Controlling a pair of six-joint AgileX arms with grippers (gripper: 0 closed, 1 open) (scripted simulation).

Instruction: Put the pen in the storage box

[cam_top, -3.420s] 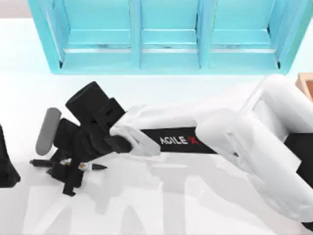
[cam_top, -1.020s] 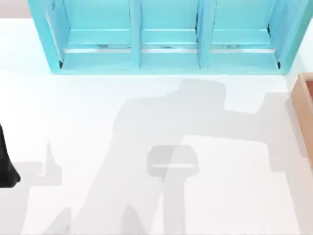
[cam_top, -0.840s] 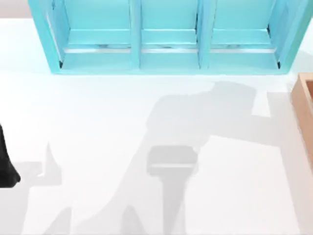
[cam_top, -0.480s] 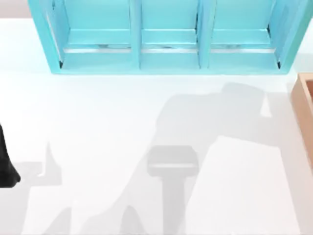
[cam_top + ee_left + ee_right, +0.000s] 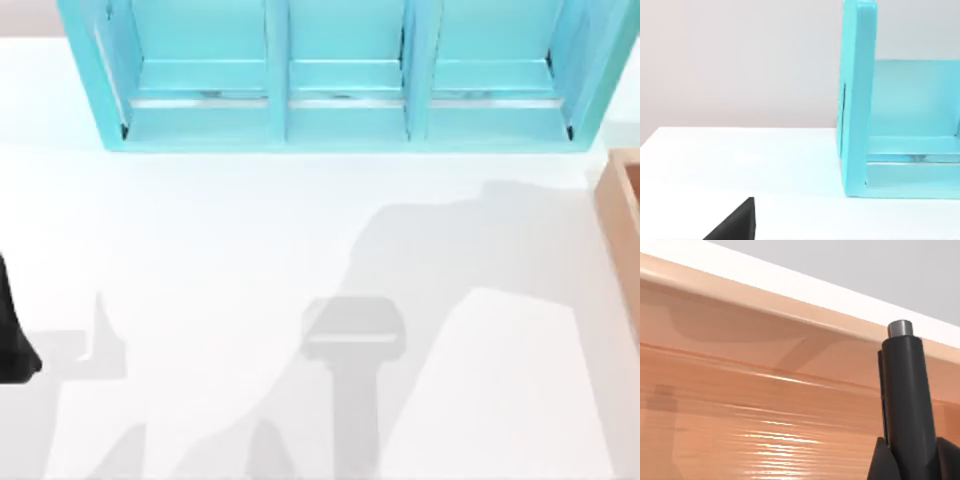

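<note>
My right gripper [image 5: 907, 460] is clamped on the pen [image 5: 905, 390]: in the right wrist view the two dark fingers [image 5: 880, 462] press against either side of the black barrel, which stands up from between them with its grey end cap on top. Behind the pen is the storage box [image 5: 765, 405], its tan wooden wall and pale rim running across the view (I cannot tell whether the pen is over the opening or just beside it). In the top view a slice of the same box [image 5: 622, 215] sits at the table's [image 5: 200, 240] right edge, near the light-blue shelf unit [image 5: 345, 75] at the back. My left arm [image 5: 12, 340] is parked at the table's left edge.
</note>
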